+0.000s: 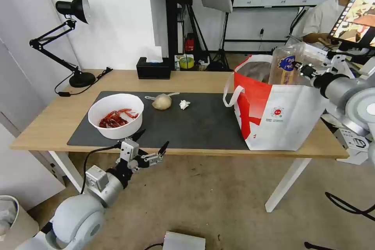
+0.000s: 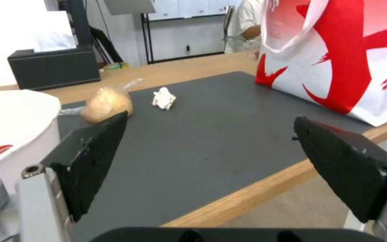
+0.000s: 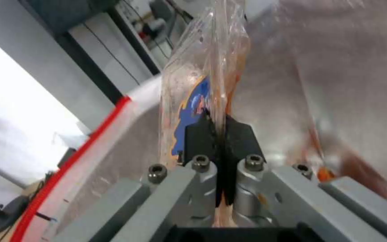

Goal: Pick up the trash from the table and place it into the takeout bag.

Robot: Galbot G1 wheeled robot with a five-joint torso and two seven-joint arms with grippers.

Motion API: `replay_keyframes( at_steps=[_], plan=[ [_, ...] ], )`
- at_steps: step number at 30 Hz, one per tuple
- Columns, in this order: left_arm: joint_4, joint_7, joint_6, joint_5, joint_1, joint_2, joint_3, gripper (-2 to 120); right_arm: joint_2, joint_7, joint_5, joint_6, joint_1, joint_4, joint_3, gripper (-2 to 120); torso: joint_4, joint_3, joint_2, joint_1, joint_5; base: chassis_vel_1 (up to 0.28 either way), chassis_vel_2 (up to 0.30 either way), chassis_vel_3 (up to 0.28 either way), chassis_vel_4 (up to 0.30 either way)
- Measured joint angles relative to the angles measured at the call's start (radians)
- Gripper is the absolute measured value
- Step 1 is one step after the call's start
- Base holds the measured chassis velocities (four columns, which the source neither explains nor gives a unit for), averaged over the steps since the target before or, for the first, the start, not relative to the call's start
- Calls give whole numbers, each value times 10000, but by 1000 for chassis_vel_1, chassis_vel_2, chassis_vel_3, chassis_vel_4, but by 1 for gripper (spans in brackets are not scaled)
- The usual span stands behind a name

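The tray [image 1: 291, 64], clear plastic with a blue print on it, hangs upright over the open mouth of the bag [image 1: 285, 117], pinched at its edge by the right gripper [image 1: 302, 68], whose black pads [image 3: 202, 134] press together on the thin plastic. In the right wrist view the bag's silver lining and red rim lie just behind the tray. The bag stands on the table [image 1: 50, 125], at the mat's [image 1: 195, 125] far-right end, one white handle drooping toward the mat. Well away from the bag, at the mat's other end, sits the bowl [image 1: 116, 115] with red shells inside. Between bowl and bag lie the small tied bag with its beige lump [image 1: 161, 101], nearer the bowl, and the tissue wad [image 1: 184, 104] just beside it on the bag's side. The left gripper [image 1: 152, 144] hovers off the table's front edge, close to the bowl, its fingers spread wide and holding nothing. A black tissue box [image 1: 153, 67] and a desk lamp [image 1: 72, 39] stand behind the mat.
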Motion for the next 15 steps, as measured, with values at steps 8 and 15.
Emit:
replay_keyframes(
  at_steps=[8,15],
  plan=[
    [25,-13,14,-1,-45,78,47,100,10,827,1208,-271,-81,132,153,11,0,0,0,0,0,0,0,0,0],
    [36,-34,25,-11,-73,136,54,100,-14,623,1265,-351,139,76,116,39,0,0,0,0,0,0,0,0,0]
  ],
)
